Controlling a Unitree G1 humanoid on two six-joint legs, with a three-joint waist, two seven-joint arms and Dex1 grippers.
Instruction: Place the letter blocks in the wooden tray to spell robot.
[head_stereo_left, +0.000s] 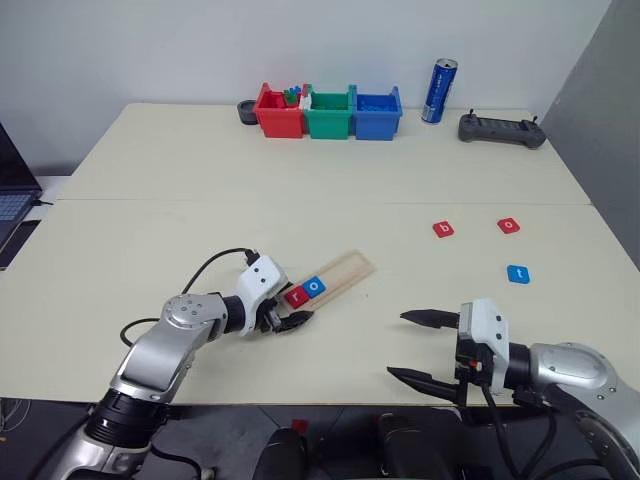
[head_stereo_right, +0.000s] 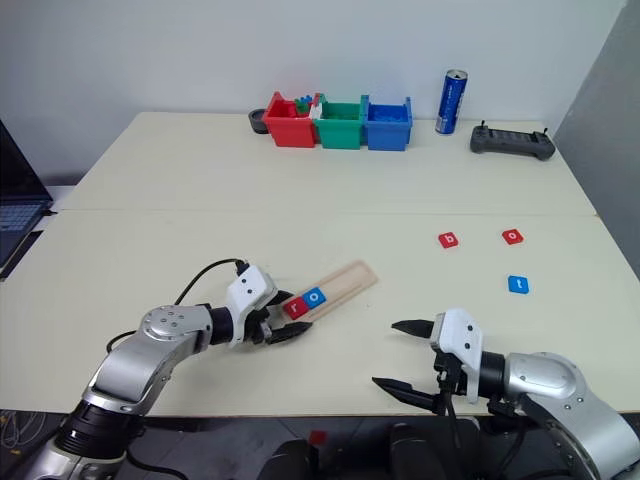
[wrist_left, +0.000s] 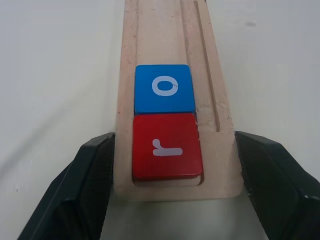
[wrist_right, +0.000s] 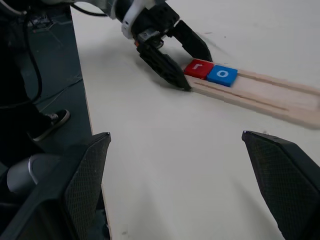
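The wooden tray (head_stereo_left: 345, 270) lies slanted on the table, left of centre. In its groove, at the near end, sit a red r tile (wrist_left: 166, 146) and a blue o tile (wrist_left: 164, 88), touching. My left gripper (head_stereo_left: 288, 312) is shut on the tray's near end, one finger (wrist_left: 90, 175) pressed against each side. Three loose letter blocks lie at the right: a red b (head_stereo_left: 443, 229), a red o (head_stereo_left: 508, 226) and a blue t (head_stereo_left: 518, 274). My right gripper (head_stereo_left: 400, 345) hovers open near the front edge, right of the tray, holding nothing.
Red (head_stereo_left: 278, 110), green (head_stereo_left: 329, 113) and blue (head_stereo_left: 377, 112) bins stand in a row at the table's back, with a blue can (head_stereo_left: 438, 91) and a dark controller (head_stereo_left: 501, 129) to their right. A laptop (head_stereo_left: 12, 200) sits off the left edge.
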